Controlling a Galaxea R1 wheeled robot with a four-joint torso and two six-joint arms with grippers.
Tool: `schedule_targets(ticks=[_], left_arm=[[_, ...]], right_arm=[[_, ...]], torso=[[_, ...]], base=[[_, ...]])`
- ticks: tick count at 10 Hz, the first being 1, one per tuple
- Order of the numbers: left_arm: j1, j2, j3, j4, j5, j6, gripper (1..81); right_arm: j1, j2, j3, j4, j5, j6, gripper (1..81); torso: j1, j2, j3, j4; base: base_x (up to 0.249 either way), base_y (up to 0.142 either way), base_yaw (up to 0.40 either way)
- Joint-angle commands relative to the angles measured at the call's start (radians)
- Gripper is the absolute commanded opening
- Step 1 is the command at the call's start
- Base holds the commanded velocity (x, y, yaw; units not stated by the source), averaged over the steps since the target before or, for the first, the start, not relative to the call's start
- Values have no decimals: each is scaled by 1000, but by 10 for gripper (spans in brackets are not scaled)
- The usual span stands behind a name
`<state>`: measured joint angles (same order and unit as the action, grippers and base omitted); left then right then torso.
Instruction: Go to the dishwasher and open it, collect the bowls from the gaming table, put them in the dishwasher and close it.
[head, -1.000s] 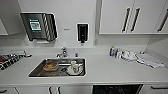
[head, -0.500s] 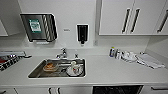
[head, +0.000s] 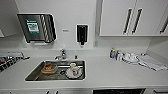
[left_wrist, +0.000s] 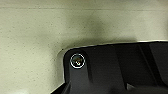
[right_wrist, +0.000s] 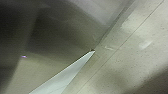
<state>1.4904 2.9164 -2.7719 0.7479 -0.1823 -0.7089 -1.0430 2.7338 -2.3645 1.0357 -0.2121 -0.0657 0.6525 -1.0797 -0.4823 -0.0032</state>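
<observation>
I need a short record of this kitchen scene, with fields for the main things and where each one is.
place: kitchen counter, white, seen from above
sink: steel, set into the counter, left of middle
in the sink: a brownish dish and a white cup on a plate
tap: behind the sink, at the wall
on the wall: paper towel dispenser at left, black soap dispenser near middle
upper cabinets: white doors, black handles, at right
counter right: small bottle, crumpled cloths
dark opening: under the counter edge; cannot tell what it is
</observation>
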Motion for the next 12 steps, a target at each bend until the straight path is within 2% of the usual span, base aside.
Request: schedule_targets(ticks=[1, 4, 8, 10, 12], left_arm=[[-46, -17, -8, 7, 38, -1, 811], [-46, -17, -8, 8, 38, -1, 811], [-42, -18, -8, 7, 38, 0, 811], [-40, -18, -8, 7, 38, 0, 811], [-40, -15, -8, 7, 38, 0, 811]], right_arm=[[185, 17, -33, 89, -44, 127, 811], [201, 17, -31, 90, -44, 126, 811], [298, 0, 25, 92, -59, 127, 811], [310, 0, 28, 89, -72, 124, 811], [312, 0, 25, 90, -72, 73, 811]], torso=[[0, 0, 0, 0], [-3, -1, 2, 0], [-5, -2, 2, -1], [-5, -2, 2, -1], [-4, -2, 2, -1]], base=[[85, 0, 0], [56, 0, 0], [0, 0, 0], [0, 0, 0], [0, 0, 0]])
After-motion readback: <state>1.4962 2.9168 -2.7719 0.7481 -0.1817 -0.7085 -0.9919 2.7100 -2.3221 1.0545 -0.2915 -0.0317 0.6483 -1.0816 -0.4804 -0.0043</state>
